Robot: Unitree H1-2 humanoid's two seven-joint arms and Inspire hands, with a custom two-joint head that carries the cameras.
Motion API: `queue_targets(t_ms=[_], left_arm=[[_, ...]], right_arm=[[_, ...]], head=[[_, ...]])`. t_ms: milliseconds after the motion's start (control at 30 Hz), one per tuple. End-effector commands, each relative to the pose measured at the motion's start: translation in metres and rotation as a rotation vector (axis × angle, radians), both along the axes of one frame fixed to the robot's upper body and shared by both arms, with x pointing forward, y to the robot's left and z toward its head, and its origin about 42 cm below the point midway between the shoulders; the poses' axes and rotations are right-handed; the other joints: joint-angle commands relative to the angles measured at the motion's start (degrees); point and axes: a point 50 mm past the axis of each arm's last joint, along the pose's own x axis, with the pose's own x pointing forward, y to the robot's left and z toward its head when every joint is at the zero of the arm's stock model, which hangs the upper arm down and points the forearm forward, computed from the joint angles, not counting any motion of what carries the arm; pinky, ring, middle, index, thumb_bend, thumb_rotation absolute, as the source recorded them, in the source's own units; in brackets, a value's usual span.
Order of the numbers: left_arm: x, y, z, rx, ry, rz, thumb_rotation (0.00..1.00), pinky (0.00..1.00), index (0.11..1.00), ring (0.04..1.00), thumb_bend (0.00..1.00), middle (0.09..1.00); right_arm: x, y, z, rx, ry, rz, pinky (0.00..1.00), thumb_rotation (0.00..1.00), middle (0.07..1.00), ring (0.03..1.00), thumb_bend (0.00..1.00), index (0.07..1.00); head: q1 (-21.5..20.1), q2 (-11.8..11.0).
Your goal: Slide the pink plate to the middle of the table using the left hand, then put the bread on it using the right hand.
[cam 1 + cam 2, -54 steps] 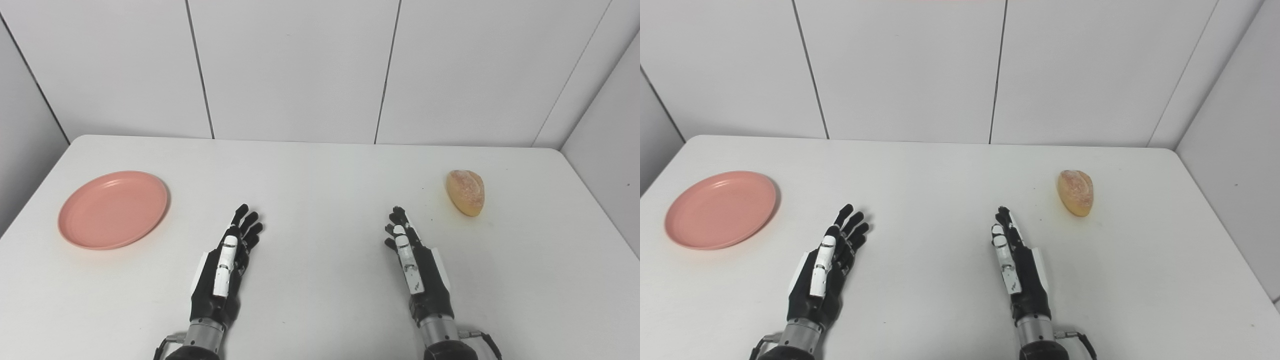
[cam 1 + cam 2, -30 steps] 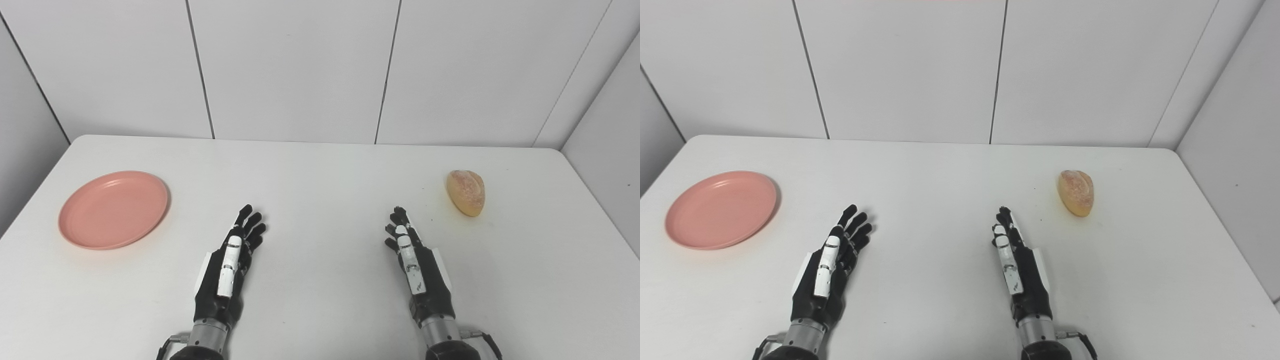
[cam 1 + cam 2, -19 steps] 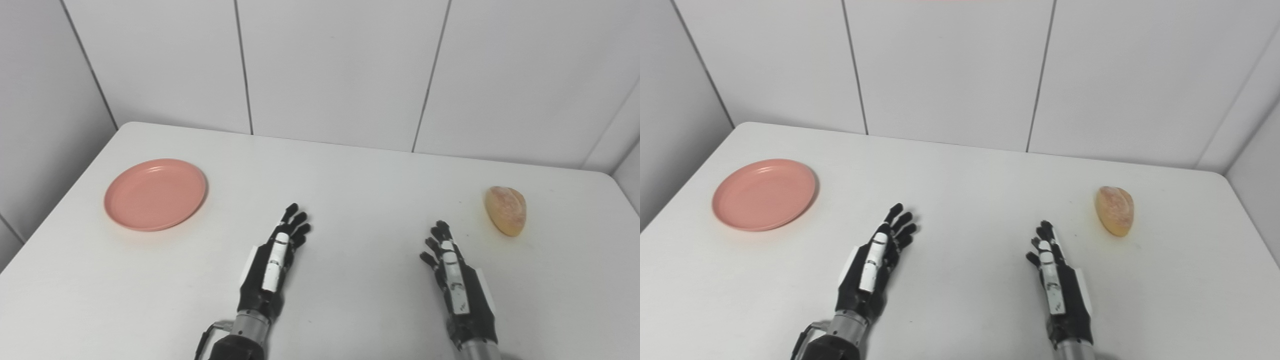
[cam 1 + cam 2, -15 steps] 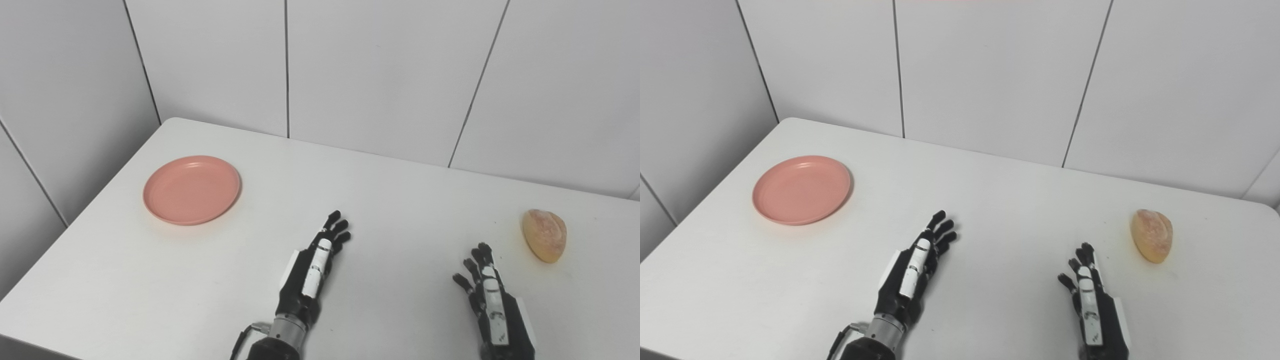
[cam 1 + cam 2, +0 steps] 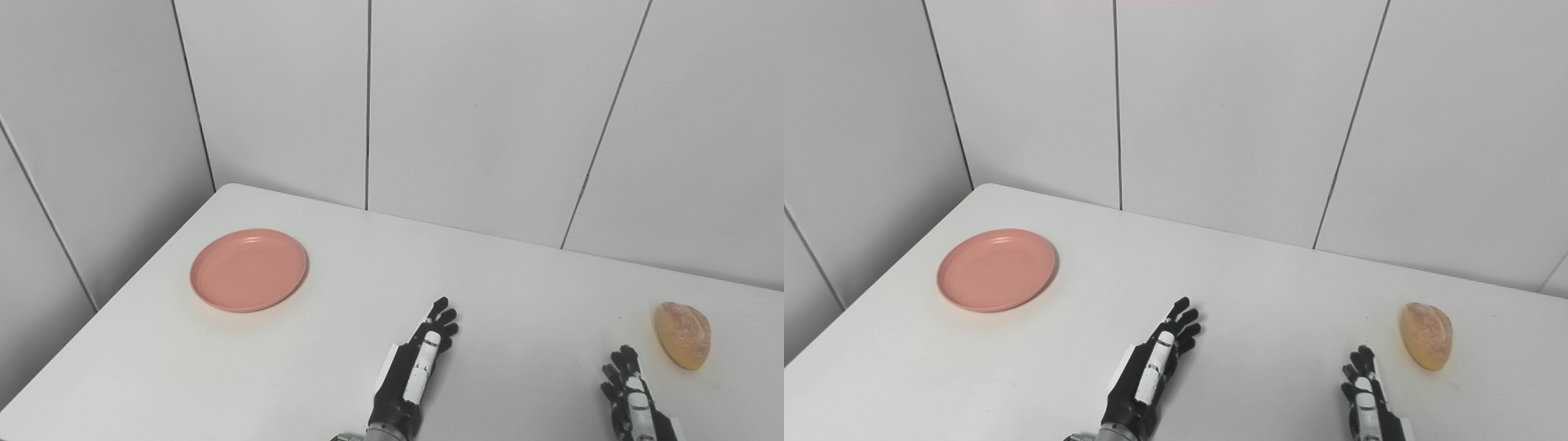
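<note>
– Where were the things?
– The round pink plate (image 5: 248,269) sat far left on the white table (image 5: 520,288). The golden bread roll (image 5: 683,335) lay right.
– Your hands?
– My left hand (image 5: 415,369) and right hand (image 5: 1366,395) were spread, holding nothing

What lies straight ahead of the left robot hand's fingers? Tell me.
Nothing, as far as these views show: the left robot hand points up-right over bare white table toward the wall, well right of the round pink plate.

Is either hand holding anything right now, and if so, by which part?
Nothing is held. The left hand and right hand are open over the table, apart from the pink plate and the bread.
</note>
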Motion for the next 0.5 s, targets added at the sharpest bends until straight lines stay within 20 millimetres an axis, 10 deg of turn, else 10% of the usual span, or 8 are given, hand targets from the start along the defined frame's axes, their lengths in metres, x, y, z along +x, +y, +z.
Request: queue_targets(t_ms=[0,467], left_arm=[[-0.0078,0.0013,-0.0183,0.007,0.031,0.011,1.0,0.94,0.925,0.924,0.43,0.939],[-0.0058,0.005,-0.0112,-0.015,0.018,0.028,1.0,0.96,0.924,0.928,0.45,0.939]], right_arm=[[0.0,0.0004,0.0097,0.011,-0.048,0.002,1.0,1.0,0.999,0.99,0.17,1.0],[0.0,0.0021,0.0133,0.016,-0.052,0.017,1.0,1.0,1.0,0.999,0.14,1.0]], head=[[0.0,0.2],[1.3,0.5]])
